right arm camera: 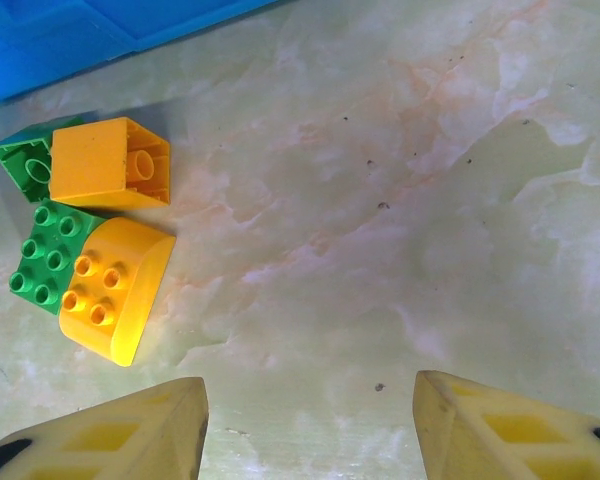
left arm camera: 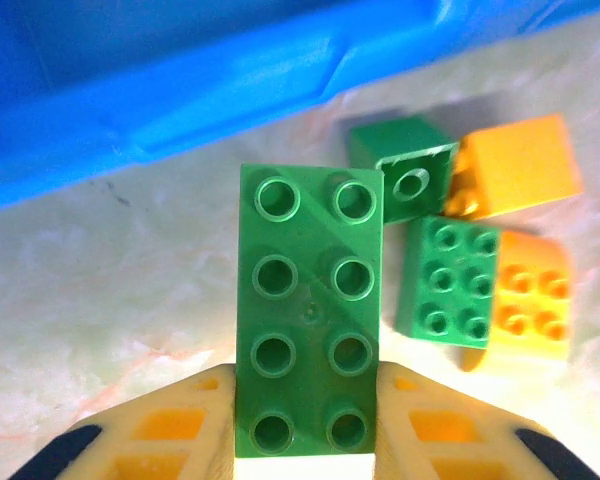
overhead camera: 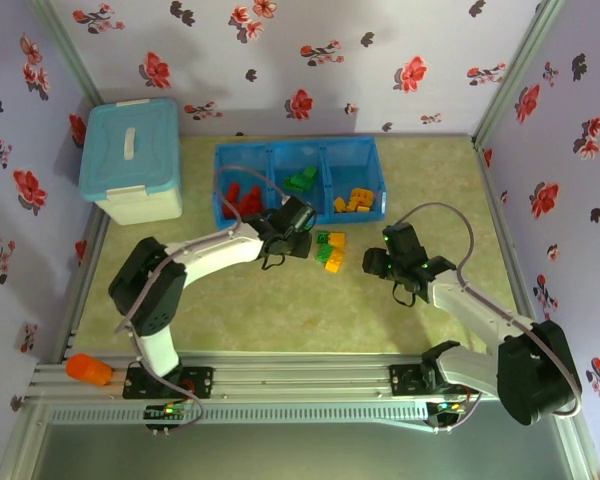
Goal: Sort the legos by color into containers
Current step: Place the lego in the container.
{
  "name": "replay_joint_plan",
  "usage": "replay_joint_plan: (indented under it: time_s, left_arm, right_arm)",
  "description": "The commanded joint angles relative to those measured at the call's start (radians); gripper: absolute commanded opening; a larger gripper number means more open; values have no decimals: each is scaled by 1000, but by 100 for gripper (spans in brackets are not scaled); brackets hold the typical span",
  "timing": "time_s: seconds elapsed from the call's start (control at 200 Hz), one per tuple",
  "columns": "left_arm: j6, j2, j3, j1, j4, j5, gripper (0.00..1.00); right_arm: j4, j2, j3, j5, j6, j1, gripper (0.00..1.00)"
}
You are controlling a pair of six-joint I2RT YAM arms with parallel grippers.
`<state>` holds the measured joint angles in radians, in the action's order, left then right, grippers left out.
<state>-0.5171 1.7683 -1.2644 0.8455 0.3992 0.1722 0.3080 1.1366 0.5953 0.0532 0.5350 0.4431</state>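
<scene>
The containers are one bright blue tray (overhead camera: 218,190) of three compartments at the back: red legos (overhead camera: 242,196) on the left, green legos (overhead camera: 302,180) in the middle, orange ones (overhead camera: 354,202) on the right. My left gripper (overhead camera: 305,243) (left arm camera: 305,425) is shut on a long green lego (left arm camera: 308,300), held just in front of the tray wall (left arm camera: 180,95). Right beside it on the table lie two green legos (left arm camera: 448,282) (left arm camera: 405,165) and two orange legos (left arm camera: 530,305) (left arm camera: 520,165). My right gripper (overhead camera: 373,263) (right arm camera: 310,430) stands open over bare table, right of that cluster (right arm camera: 105,250).
A pale blue lidded storage box (overhead camera: 132,160) stands at the back left. An orange object (overhead camera: 88,370) rests on the front rail at the left. Flowered walls close in the sides and back. The marbled tabletop (right arm camera: 400,200) stretches free in front of the right gripper.
</scene>
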Motion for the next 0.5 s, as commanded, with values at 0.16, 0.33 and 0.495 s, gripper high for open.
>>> replay_joint_plan:
  time_s: [0.16, 0.33, 0.495]
  left_arm:
    - [92, 56, -216, -100, 86, 35, 27]
    - [136, 138, -382, -147, 146, 33, 45]
    - [160, 139, -424, -157, 180, 36, 81]
  right_arm:
    - [-10, -74, -51, 4, 43, -4, 56]
    - [12, -115, -61, 1, 43, -3, 56]
    - [24, -117, -56, -12, 43, -1, 56]
